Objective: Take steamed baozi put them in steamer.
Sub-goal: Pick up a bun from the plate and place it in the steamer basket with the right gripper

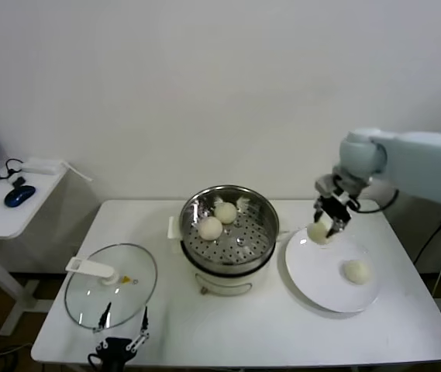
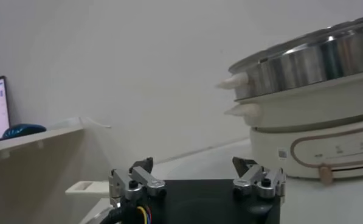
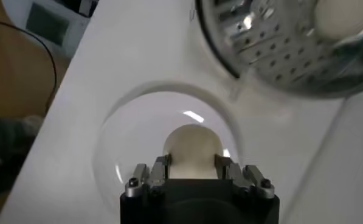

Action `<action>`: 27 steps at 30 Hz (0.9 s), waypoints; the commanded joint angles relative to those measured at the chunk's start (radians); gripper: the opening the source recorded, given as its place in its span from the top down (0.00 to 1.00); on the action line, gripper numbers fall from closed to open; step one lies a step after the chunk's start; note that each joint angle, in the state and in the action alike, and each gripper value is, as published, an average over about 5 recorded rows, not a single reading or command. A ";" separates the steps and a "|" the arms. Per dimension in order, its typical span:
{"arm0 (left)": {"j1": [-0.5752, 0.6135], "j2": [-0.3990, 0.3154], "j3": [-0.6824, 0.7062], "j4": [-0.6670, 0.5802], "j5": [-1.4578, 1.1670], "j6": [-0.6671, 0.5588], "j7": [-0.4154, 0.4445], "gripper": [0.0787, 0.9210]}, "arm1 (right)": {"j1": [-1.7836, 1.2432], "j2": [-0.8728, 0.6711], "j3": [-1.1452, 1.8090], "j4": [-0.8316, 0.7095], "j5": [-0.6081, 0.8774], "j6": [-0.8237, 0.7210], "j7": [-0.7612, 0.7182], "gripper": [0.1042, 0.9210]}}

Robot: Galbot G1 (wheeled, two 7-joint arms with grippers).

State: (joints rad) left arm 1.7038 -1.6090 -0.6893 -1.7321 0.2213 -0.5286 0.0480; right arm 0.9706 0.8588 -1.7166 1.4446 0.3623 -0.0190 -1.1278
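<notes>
The steamer (image 1: pixel 228 236) stands mid-table, its steel basket holding two baozi (image 1: pixel 210 228) (image 1: pixel 225 211). My right gripper (image 1: pixel 322 229) is shut on a third baozi (image 3: pixel 192 151) and holds it above the left rim of the white plate (image 1: pixel 317 271), just right of the steamer (image 3: pixel 278 55). A fourth baozi (image 1: pixel 356 270) lies on the plate's right side. My left gripper (image 1: pixel 119 341) is parked low at the table's front left, open and empty; its wrist view shows the steamer (image 2: pixel 309 67) from the side.
A round glass lid (image 1: pixel 111 285) with a white handle lies on the table left of the steamer. A side desk (image 1: pixel 11 205) with a blue mouse stands at far left. A wall is behind the table.
</notes>
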 commanded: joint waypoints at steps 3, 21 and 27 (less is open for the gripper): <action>0.001 -0.005 0.003 0.001 0.009 -0.005 -0.002 0.12 | 0.192 0.182 0.199 0.145 0.019 0.160 -0.030 0.47; 0.010 -0.016 -0.003 0.001 0.032 -0.014 -0.014 0.12 | -0.182 0.260 0.162 0.158 -0.340 0.250 0.137 0.52; 0.004 -0.018 -0.007 0.008 0.033 -0.011 -0.015 0.12 | -0.267 0.292 0.188 0.111 -0.384 0.262 0.156 0.52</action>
State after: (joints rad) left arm 1.7104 -1.6090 -0.6941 -1.7287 0.2512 -0.5412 0.0342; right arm 0.8644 1.1043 -1.5498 1.5935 0.1122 0.2025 -1.0246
